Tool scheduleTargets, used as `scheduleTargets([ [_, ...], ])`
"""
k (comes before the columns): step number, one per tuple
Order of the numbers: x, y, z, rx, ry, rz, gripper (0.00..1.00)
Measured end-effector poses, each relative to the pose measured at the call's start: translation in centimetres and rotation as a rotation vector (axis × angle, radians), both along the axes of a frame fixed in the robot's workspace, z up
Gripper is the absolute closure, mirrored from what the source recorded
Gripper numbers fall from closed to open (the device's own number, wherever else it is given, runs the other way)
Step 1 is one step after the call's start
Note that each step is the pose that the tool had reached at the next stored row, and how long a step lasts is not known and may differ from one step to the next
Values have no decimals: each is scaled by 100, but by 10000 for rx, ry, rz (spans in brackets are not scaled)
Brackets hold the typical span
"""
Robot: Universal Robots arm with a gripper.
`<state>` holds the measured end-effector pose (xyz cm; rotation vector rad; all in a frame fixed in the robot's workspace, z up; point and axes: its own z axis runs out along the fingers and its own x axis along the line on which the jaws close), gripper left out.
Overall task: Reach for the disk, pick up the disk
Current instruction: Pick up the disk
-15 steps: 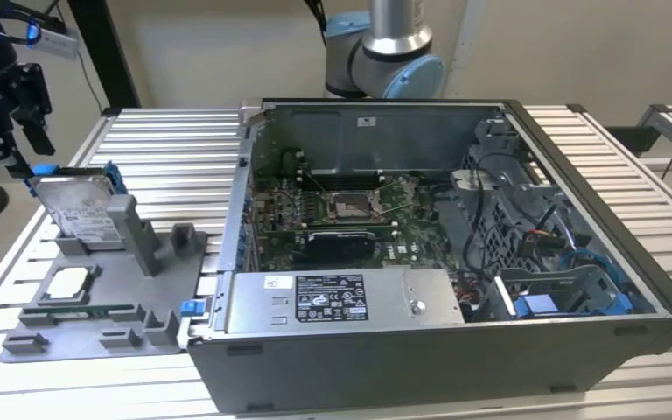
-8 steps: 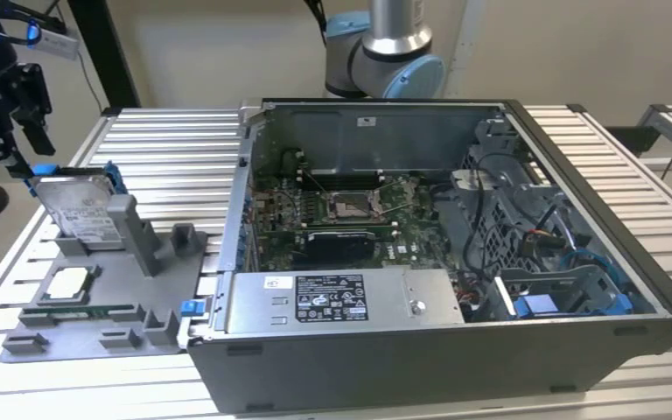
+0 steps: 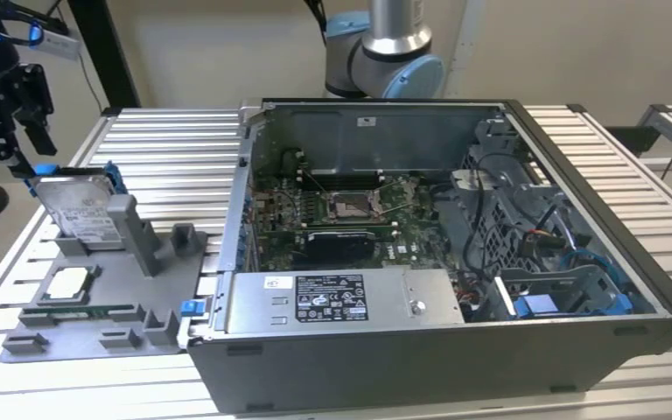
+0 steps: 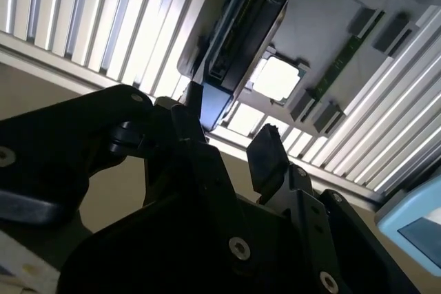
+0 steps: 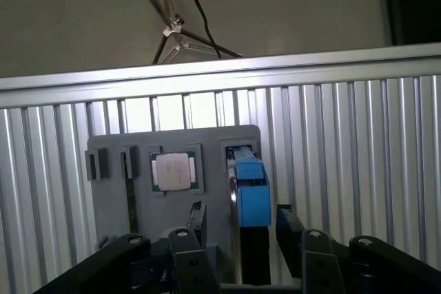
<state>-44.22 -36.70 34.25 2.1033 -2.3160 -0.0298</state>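
Observation:
The disk (image 3: 80,210), a silver drive with a white label in a blue bracket, stands tilted on edge in a slot of the grey fixture (image 3: 137,337) at the exterior view's left. My black gripper (image 3: 29,153) hangs just above the disk's upper end, open. In the first wrist view the disk's blue-capped edge (image 5: 249,194) runs between the two fingers of the gripper (image 5: 241,222). The second wrist view shows the gripper (image 4: 231,125) with the disk's dark edge (image 4: 238,39) beyond the fingertips. I see nothing held.
A square silver processor chip (image 3: 70,283) (image 5: 172,169) (image 4: 279,77) lies in the fixture beside the disk, with a memory stick (image 3: 80,309) in front of it. An open computer case (image 3: 430,262) stands to the exterior view's right on the slatted metal table (image 3: 167,149).

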Motion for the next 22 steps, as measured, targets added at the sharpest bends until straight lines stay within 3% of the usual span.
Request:
scheduleTargets([
  [6,0,68,-79,-6,-42,1,0],
  [13,-1,71,-186,-77,-40,4,0],
  [22,-1,71,-351,-83,-41,19,0],
])
